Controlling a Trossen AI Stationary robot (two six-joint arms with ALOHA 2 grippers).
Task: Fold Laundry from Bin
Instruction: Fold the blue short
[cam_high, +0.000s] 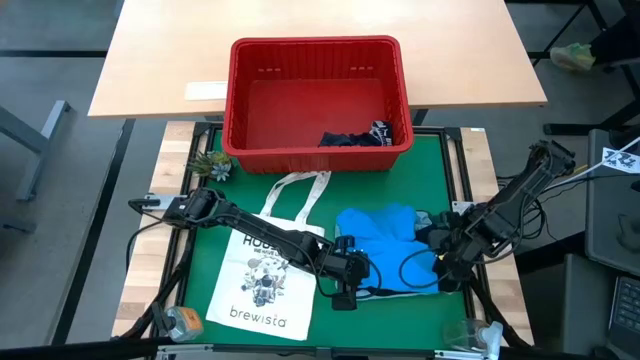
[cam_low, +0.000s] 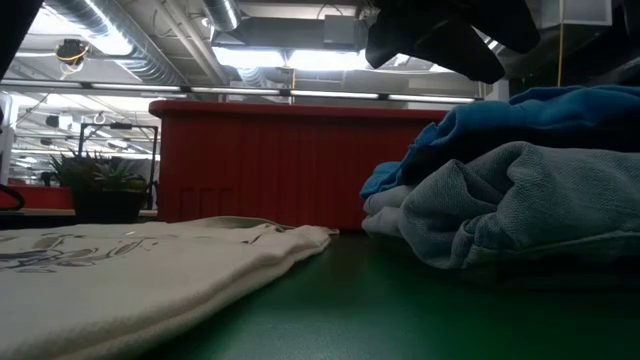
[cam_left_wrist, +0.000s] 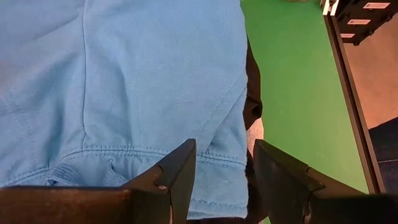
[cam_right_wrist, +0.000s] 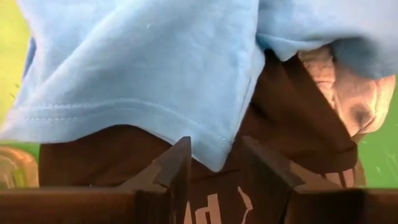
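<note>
Bright blue garment (cam_high: 385, 240) heaped right of centre on the green table (cam_high: 200, 270), left gripper (cam_high: 352, 283) at its near-left hem — fingers apart, nothing between them, right gripper (cam_high: 447, 262) at its right edge — fingers parted over cloth, dark garment (cam_high: 350, 140) in the red bin (cam_high: 240, 110) at the far edge.

Dark garment (cam_right_wrist: 292, 118) mostly hidden under blue one (cam_right_wrist: 155, 62).
</note>
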